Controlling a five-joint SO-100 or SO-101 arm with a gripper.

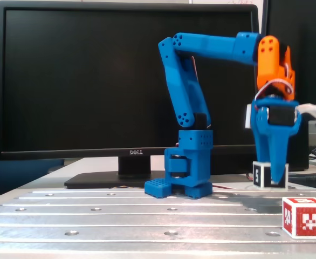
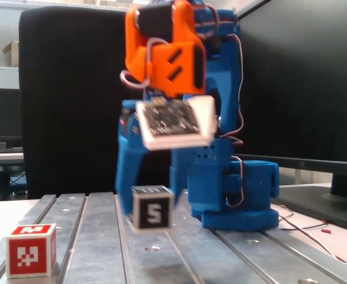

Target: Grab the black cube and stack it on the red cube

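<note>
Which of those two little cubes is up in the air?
The black cube marked "5", held between the tool's blue fingers clear of the metal table. The red cube sits on the table, untouched.

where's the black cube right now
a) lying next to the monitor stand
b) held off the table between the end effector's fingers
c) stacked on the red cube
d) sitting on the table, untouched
b: the black cube sits between the fingers of the end effector with a gap above the table, and the red cube stands alone, bare on top.
</note>
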